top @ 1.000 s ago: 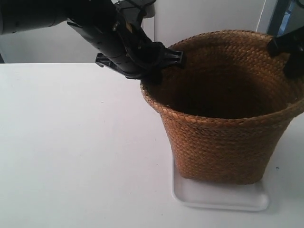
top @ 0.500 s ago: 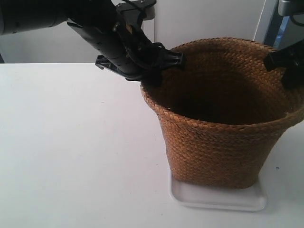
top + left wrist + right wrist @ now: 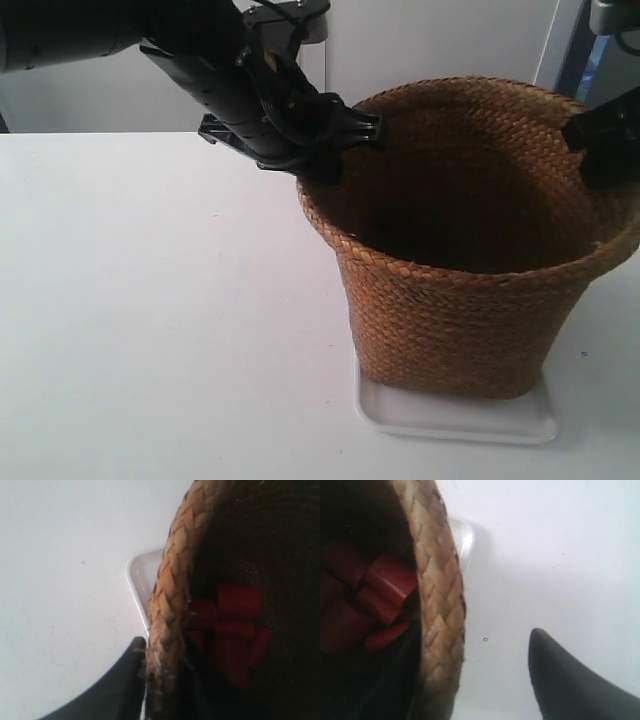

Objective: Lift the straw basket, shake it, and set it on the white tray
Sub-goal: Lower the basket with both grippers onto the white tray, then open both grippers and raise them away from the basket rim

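- The straw basket (image 3: 470, 320) stands at the near right of the white table (image 3: 150, 300). Its base appears to sit on the white tray (image 3: 450, 420), hiding all of it but the near edge and corners.
- Red blocks (image 3: 235, 625) lie in a heap at the bottom of the basket. I judge they are what the shaking is meant to stir.
- My left gripper (image 3: 162, 680) is clenched on the braided rim, one finger against the outside and the other inside. That pinch keeps the tall basket steady on a tray narrower than its rim.
- My right gripper (image 3: 485, 680) straddles the rim on the other side with its jaws parted. The outer finger (image 3: 565, 685) stands clear of the straw, so that side looks released.
- In the exterior view, the arm at the exterior view's left (image 3: 250, 90) meets the far left rim, and the arm at the exterior view's right (image 3: 605, 140) is at the right rim.
- With the basket down, I judge only letting go remains. Opening the left jaws gently should avoid tipping it.
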Motion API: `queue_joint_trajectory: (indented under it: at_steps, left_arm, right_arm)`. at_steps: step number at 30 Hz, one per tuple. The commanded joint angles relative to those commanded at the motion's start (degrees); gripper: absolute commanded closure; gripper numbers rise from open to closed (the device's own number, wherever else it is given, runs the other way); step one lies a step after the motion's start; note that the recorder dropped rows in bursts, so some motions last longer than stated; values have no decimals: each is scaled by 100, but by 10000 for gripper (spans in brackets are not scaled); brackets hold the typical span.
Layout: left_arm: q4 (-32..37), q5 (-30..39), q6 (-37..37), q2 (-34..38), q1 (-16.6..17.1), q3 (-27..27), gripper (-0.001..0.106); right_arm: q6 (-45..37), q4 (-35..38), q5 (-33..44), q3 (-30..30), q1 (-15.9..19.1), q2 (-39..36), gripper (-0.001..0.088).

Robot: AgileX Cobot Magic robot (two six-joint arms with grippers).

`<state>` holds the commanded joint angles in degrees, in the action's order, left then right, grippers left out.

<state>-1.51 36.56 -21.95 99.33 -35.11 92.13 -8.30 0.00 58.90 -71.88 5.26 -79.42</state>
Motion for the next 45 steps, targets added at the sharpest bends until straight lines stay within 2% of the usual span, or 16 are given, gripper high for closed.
queue_joint_trajectory:
  at_steps: [3, 5, 13, 18, 22, 26, 29, 33, 34, 38, 41, 45]
  left_arm:
    - [0, 106, -12, -20, 0, 0, 335]
    - [0, 185, -12, -68, 0, 0, 267]
    - [151, 379, -12, -669, 12, 0, 254]
    - [690, 968, -1, -1178, 12, 0, 274]
    - [965, 1321, 142, -1496, 12, -11, 372]
    - [952, 1486, 511, -1780, 12, -11, 557]
    - [952, 1574, 641, -1968, 12, -50, 734]
    - [952, 1303, 852, -2336, 12, -395, 1041]
    - [952, 1177, 882, -2448, 12, -511, 1052]
    - [927, 366, 882, -2947, 12, -1163, 1053]
    - [927, -318, 882, -3412, 12, -1828, 1053]
    - [927, -1135, 882, -4192, 12, -2727, 1053]
  right_arm:
    - [107, 0, 13, 0, 0, 0, 202]
    - [107, 0, 13, 0, 0, 49, 202]
    - [173, 0, -75, 0, 0, 726, 202]
    - [173, 0, -75, 0, -11, 1395, 207]
    - [219, 337, -159, 0, -11, 1931, 228]
    - [230, 536, -222, 0, -11, 2352, 338]
    - [230, 661, -187, 0, -11, 2601, 496]
    - [230, 1050, -187, 0, -11, 2826, 793]
    - [220, 1137, -187, 0, -11, 2885, 870]
    - [111, 1303, -201, 65, -11, 3121, 868]
    - [-222, 1452, -359, 263, -24, 3391, 868]
    - [-196, 1526, -521, 558, -24, 3722, 868]
